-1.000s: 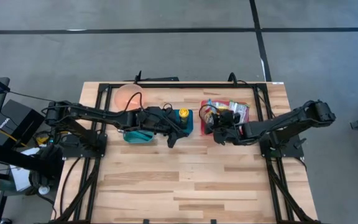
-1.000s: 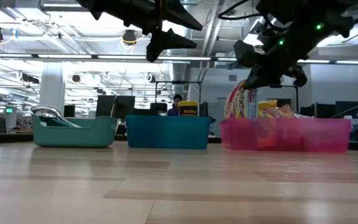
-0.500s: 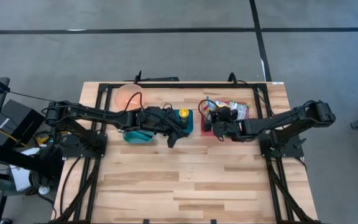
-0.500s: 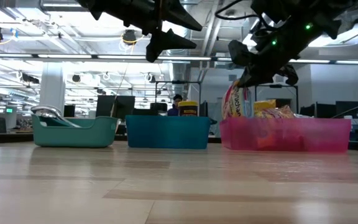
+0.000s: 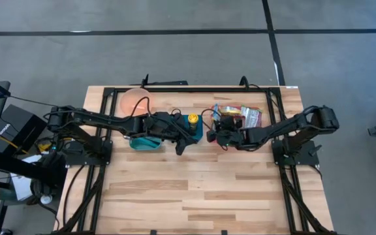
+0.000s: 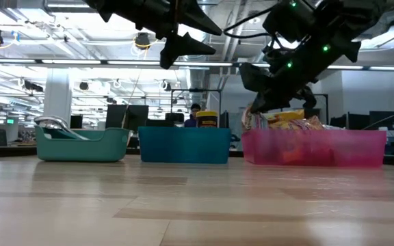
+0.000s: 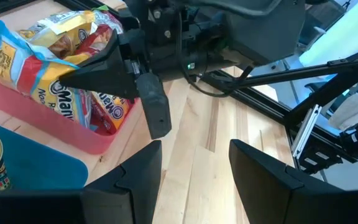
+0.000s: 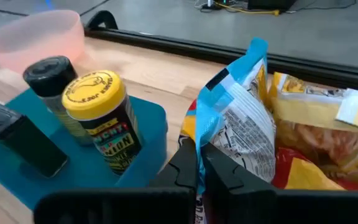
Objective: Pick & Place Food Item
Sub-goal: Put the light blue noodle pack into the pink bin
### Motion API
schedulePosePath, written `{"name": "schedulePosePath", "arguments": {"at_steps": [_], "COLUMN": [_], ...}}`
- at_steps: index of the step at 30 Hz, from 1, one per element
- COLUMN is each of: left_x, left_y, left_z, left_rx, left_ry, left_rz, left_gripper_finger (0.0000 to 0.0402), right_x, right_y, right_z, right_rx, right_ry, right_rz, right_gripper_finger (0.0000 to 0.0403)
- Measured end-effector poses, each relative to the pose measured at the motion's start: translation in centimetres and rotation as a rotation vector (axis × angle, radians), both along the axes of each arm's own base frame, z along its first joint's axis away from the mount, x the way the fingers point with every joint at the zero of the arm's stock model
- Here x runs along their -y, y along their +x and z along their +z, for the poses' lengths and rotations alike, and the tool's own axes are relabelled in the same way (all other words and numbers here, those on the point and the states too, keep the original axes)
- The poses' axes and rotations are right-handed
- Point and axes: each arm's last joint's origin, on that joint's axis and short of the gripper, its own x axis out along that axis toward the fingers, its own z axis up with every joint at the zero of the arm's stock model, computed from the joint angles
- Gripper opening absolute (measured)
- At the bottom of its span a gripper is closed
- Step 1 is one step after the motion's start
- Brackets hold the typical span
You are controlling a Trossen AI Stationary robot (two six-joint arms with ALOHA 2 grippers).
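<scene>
A: Where's your snack bag (image 8: 244, 134)?
B: In pink bin (image 5: 213, 135), just past right gripper (image 8: 199, 163), whose jaws are pressed together, touching its edge. Left gripper (image 7: 191, 158) spread, holding nothing.

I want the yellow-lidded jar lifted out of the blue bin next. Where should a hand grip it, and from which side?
Grip the yellow-lidded jar just below its lid, coming down from above. It stands upright in the blue bin, whose walls likely hide its lower body, and a dark-capped bottle stands close beside it, so set the fingers across the free sides.
</scene>
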Motion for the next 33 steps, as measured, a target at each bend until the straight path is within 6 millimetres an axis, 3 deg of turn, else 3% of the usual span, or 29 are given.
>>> {"name": "schedulePosePath", "arguments": {"at_steps": [12,25,33], "left_x": [0.0,0.0,-0.1], "left_y": [0.0,0.0,-0.2], "left_z": [0.0,-0.1,-0.4], "left_rx": [-0.003,-0.006,-0.045], "left_ry": [0.000,0.000,0.006], "left_rz": [0.000,0.000,0.014], "left_gripper_finger": [0.0182,0.0182,0.0182], "right_x": [-0.1,-0.1,-0.5], "right_y": [-0.5,-0.8,-2.6], "right_z": [0.4,0.2,2.5], "right_rx": [-0.024,-0.084,-0.093], "right_ry": [0.015,0.026,0.030], "right_rz": [0.023,0.049,0.075], "right_gripper_finger": [0.0012,0.0104,0.0149]}}
